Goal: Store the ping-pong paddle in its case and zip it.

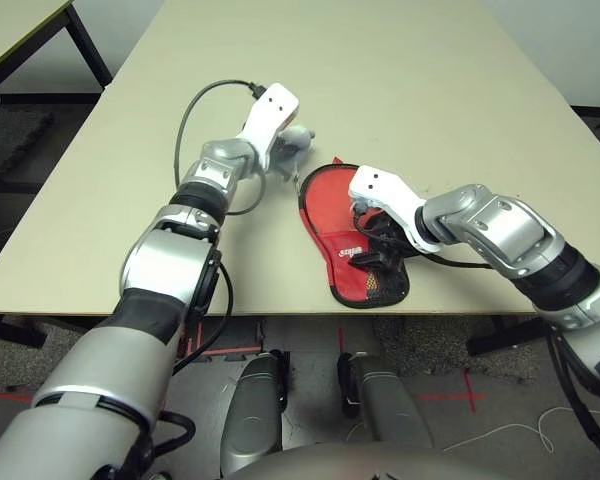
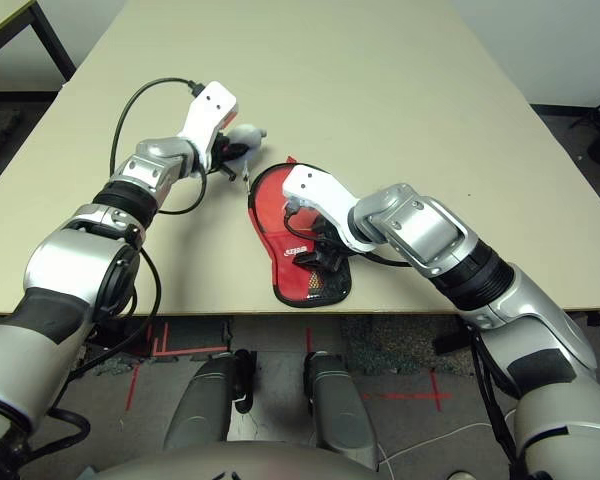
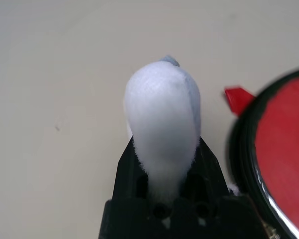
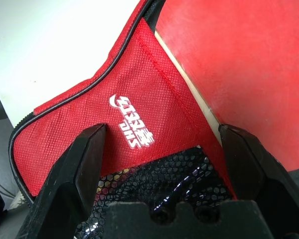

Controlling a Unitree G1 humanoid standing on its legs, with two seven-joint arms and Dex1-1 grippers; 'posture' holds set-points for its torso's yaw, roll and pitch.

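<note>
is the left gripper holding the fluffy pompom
Yes, in the left wrist view the left gripper has its black fingers closed on the base of the white pompom.

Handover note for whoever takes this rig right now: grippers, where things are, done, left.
Left gripper: shut on the pompom pull, just off the case's round end.
Right gripper: open, fingers straddling the mesh pocket at the narrow end of the case, pinning it near the table's front edge.
Ping-pong paddle: lying in the case, red face showing through the opening.
Done: paddle in, pull grasped.
Left: drag the zip around the edge until closed; the red face remains exposed, so the zip looks mostly open.
</note>
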